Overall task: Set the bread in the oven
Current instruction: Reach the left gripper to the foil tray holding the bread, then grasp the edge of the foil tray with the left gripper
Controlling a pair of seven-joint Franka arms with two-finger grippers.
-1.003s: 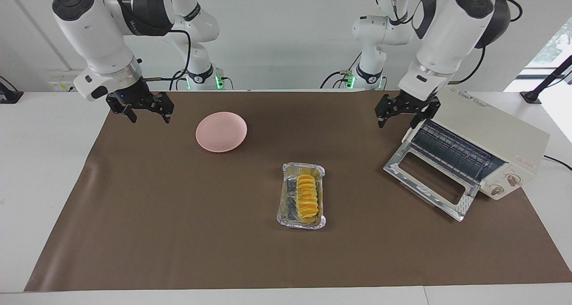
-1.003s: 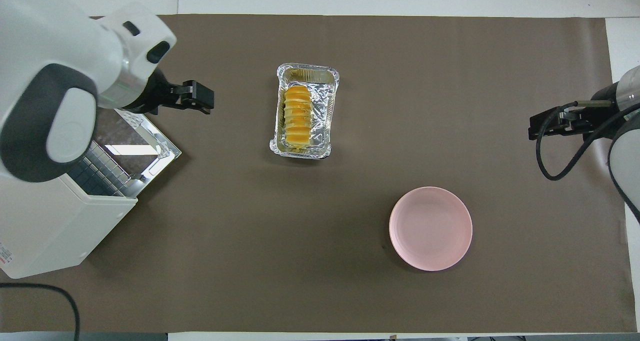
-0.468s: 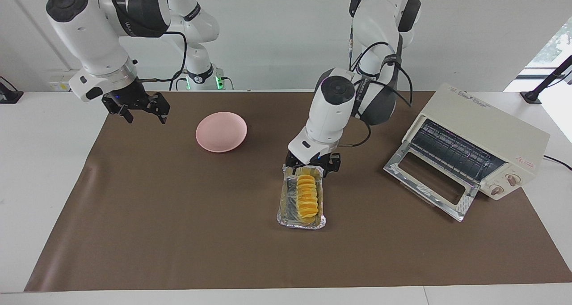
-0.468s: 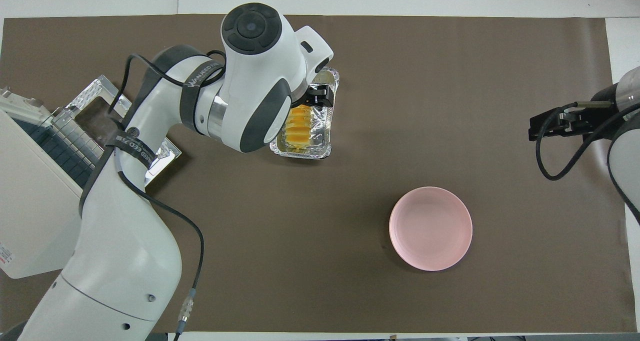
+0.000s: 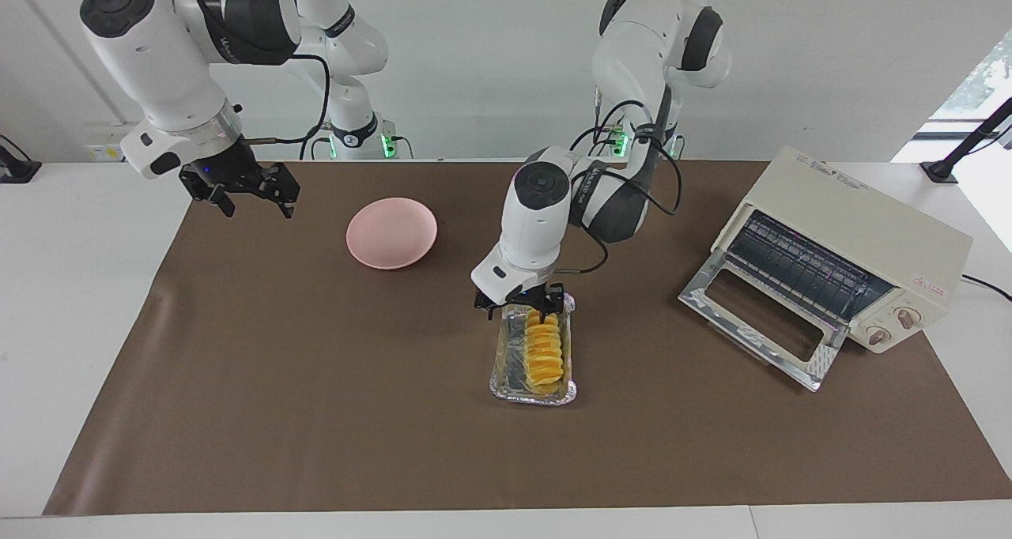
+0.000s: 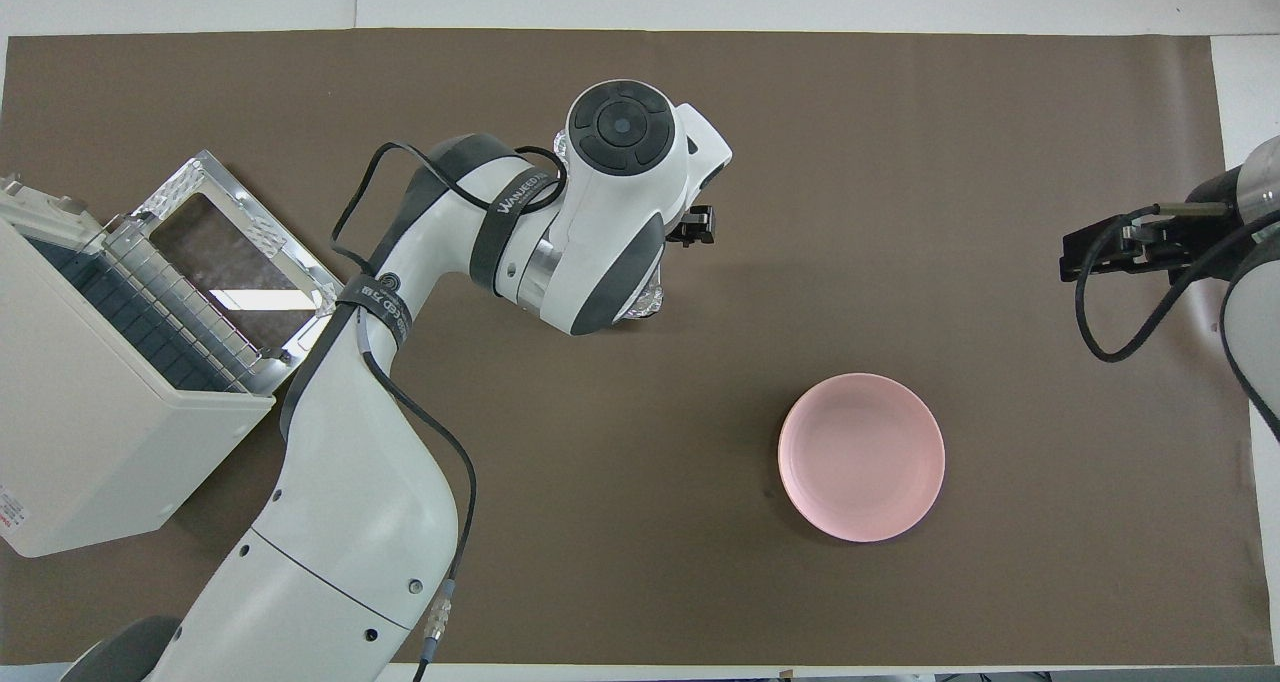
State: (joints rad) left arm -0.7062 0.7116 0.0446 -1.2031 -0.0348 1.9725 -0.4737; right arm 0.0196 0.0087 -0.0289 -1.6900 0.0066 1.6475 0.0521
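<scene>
The bread (image 5: 544, 353), a ridged golden loaf, lies in a crinkled foil tray (image 5: 506, 365) at the middle of the table. My left gripper (image 5: 518, 308) is open and low over the tray's end nearer to the robots, with one fingertip (image 5: 545, 314) at the loaf's nearer end. In the overhead view the left arm (image 6: 620, 162) hides the bread and most of the tray (image 6: 652, 300). The cream oven (image 5: 862, 231) stands at the left arm's end of the table with its glass door (image 5: 759, 318) dropped open; it also shows in the overhead view (image 6: 90, 432). My right gripper (image 5: 247, 195) waits, open and empty.
A round pink plate (image 5: 391, 232) sits nearer to the robots than the tray, toward the right arm's end; it also shows in the overhead view (image 6: 861, 457). A brown mat (image 5: 316, 412) covers the table. The right gripper (image 6: 1090, 252) hangs over the mat's edge.
My left gripper has swung from beside the oven to the foil tray, then shifted a little toward the right arm's end and lower over the tray's nearer end. The right arm has barely moved.
</scene>
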